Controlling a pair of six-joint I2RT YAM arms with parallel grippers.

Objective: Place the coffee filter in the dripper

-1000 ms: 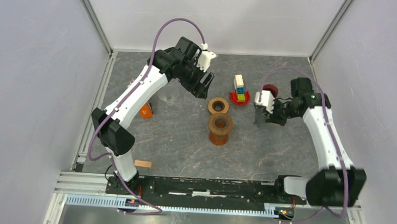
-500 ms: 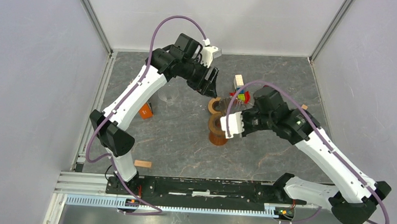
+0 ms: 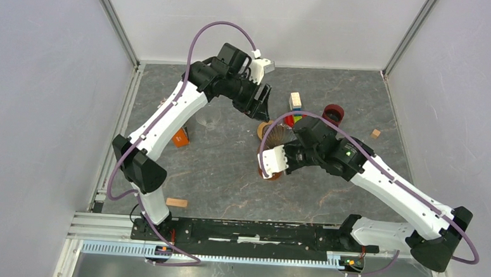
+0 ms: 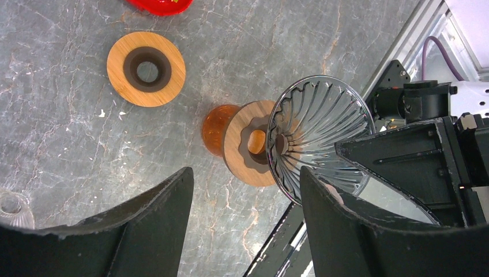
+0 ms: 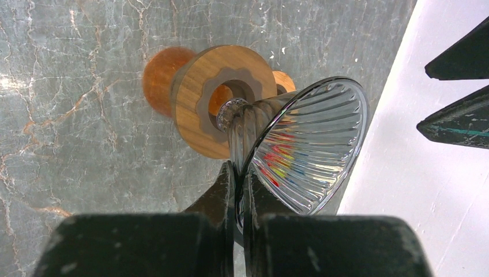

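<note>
- The right gripper [image 5: 236, 180] is clamped on the rim of the ribbed glass filter cone [image 5: 311, 138], its two fingers pressed together with the glass edge between them.
- The cone hangs tilted over the middle of the table [image 3: 228, 176], wide mouth turned up and to the side, narrow neck pointing at the dripper stand [image 5: 199, 109].
- The stand has a round wooden collar with a scalloped dark hole on top of an amber glass base [image 4: 213, 130]. In both wrist views the cone's neck lines up with that hole; whether glass touches wood cannot be told.
- The left gripper [image 4: 245, 179] hovers above the same spot with its jaws spread wide and nothing between them, the cone and stand showing in the gap.
- A loose wooden ring [image 4: 146, 68] with a dark centre lies flat just beyond the stand.
- Behind it sits a red plate [image 3: 289, 120] with a stack of coloured blocks [image 3: 295, 101], and a dark red cylinder [image 3: 333, 111] stands near that.
- A clear glass [image 3: 209, 116] and an orange item [image 3: 180, 137] sit under the left arm; the orange item is too small to make out any lettering.
- A wooden block [image 3: 176, 203] lies near the left base, and a small cube [image 3: 375, 133] lies far right.
- No brand or label is readable on the cone or stand.
</note>
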